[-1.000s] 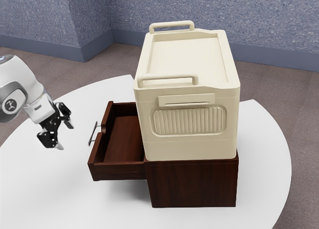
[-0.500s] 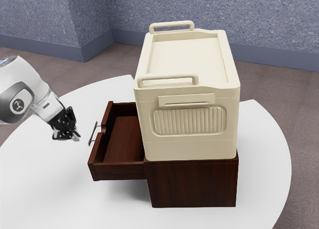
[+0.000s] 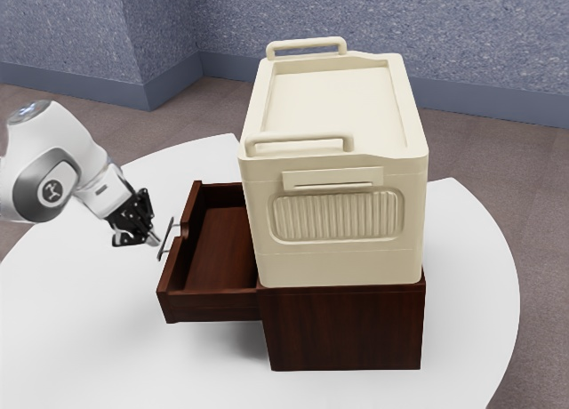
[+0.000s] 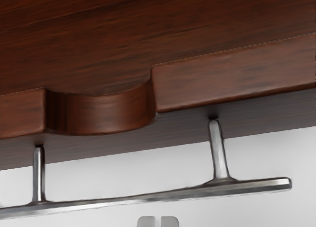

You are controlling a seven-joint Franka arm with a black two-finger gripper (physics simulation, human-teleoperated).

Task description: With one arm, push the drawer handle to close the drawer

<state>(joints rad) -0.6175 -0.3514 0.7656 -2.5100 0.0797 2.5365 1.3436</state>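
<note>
"Beside the handle (image 3: 165, 239), what do you see?"

"The gripper (image 3: 156, 240), slanting down, its tips just by the bar. Whether they touch it, I can't tell."

"Is it wide or narrow?"

"Narrow. In the wrist view the two tips sit side by side with a thin gap between them, and they hold nothing."

"And the drawer (image 3: 213, 249)?"

"Open. It sticks out of the cabinet (image 3: 347, 329) toward the exterior view's left, its inside bare wood where I can see in."

"Where does the handle sit on it?"

"Across the outer face, on two posts (image 4: 218, 150). The rim above has a rounded notch (image 4: 103, 113), which lies between the posts."

"What's on top of the cabinet?"

"A cream box (image 3: 338, 262), with a ribbed panel (image 3: 338, 217) on its side and a raised rail (image 3: 302, 138) at each end of its lid."

"What holds all that up?"

"A round white table (image 3: 71, 338). The arm (image 3: 89, 169) reaches over it from the exterior view's left. Behind are a brownish floor (image 3: 533, 178) and a speckled blue-grey wall (image 3: 471, 36)."
</note>
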